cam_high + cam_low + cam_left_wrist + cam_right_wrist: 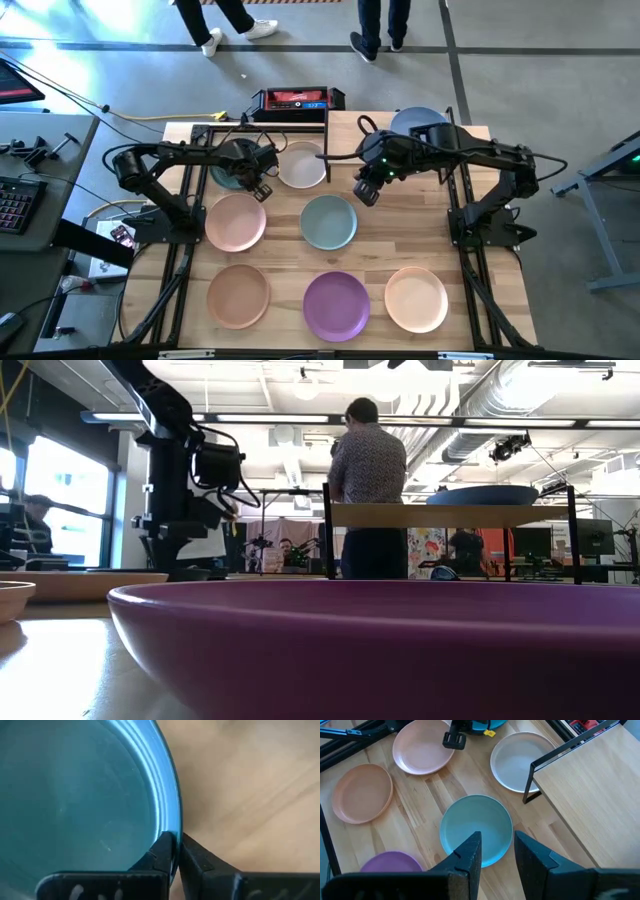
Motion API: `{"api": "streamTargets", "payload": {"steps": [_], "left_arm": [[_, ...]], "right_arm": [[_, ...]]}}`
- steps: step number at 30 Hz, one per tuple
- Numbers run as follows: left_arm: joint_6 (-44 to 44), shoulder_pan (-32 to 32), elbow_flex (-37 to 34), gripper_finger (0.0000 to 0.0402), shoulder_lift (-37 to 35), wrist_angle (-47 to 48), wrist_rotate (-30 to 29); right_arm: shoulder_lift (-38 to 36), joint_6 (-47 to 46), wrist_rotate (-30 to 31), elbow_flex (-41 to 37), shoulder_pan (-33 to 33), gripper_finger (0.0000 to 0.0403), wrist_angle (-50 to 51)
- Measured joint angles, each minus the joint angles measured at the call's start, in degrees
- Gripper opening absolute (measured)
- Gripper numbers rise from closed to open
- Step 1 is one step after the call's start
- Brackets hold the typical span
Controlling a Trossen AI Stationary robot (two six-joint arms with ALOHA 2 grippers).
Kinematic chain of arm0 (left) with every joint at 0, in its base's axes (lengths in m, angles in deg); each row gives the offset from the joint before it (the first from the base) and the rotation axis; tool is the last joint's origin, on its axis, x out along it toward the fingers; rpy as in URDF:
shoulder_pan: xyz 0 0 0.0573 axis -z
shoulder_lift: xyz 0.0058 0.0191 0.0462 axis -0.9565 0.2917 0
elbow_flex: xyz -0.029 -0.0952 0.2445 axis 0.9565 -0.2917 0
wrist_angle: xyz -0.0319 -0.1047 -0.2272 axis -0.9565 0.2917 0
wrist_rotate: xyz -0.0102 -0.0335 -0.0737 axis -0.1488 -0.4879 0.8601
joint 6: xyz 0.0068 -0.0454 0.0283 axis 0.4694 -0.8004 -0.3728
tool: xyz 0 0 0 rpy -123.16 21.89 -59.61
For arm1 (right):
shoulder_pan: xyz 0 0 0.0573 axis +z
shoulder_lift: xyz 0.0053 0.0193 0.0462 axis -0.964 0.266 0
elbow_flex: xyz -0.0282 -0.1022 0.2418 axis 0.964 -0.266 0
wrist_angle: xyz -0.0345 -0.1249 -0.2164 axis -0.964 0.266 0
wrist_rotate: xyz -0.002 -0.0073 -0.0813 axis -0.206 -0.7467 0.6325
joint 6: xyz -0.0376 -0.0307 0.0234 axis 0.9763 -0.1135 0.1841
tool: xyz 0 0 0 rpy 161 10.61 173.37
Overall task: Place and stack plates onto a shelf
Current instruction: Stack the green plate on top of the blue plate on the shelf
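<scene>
Two fingers of my left gripper (175, 857) pinched the glossy-looking dark teal plate (75, 795) at its low rim, frame bottom; right gripper (497, 850) hovered, fingers apart.

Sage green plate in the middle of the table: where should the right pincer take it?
By the low raised rim of the sage green plate, at the edge nearest the open right pincer. It lies flat on the tabletop, so one finger goes over the rim, from above.
</scene>
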Motion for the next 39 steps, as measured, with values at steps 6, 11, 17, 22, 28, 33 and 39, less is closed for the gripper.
{"api": "streamTargets", "payload": {"steps": [6, 11, 17, 22, 28, 33, 39], "left_arm": [[0.71, 2.06, 0.90, 0.0003, -2.94, 3.07, -0.76], [1.11, 4.18, 2.03, 0.0001, -7.57, 5.00, -0.67], [3.82, 7.94, 3.79, 0.0001, -14.31, 8.19, -0.95], [7.47, 12.16, 6.55, 0.0001, -19.03, 13.13, -3.53], [10.64, 17.69, 11.57, 0.0001, -22.11, 20.86, -7.26], [14.11, 22.83, 15.93, 0.0001, -22.67, 26.94, -8.75], [14.74, 29.41, 20.02, 0.0001, -22.65, 31.08, -9.60]], "right_arm": [[0.00, -0.19, 0.01, 0.00, 0.00, 0.0094, 0.00], [0.00, -0.45, 0.02, 0.00, 0.00, 0.0094, 0.00], [0.00, -3.75, 0.22, 0.00, 0.00, 0.0094, -0.02], [0.00, -6.08, 1.11, -0.02, 0.24, 0.0094, -0.04], [0.00, -8.20, 1.09, -0.02, 0.28, 0.0094, -0.38], [0.00, -10.98, 1.11, -0.02, 0.28, 0.0094, -1.61], [0.00, -15.70, 1.09, -0.02, 1.31, 0.0094, -1.73]]}}
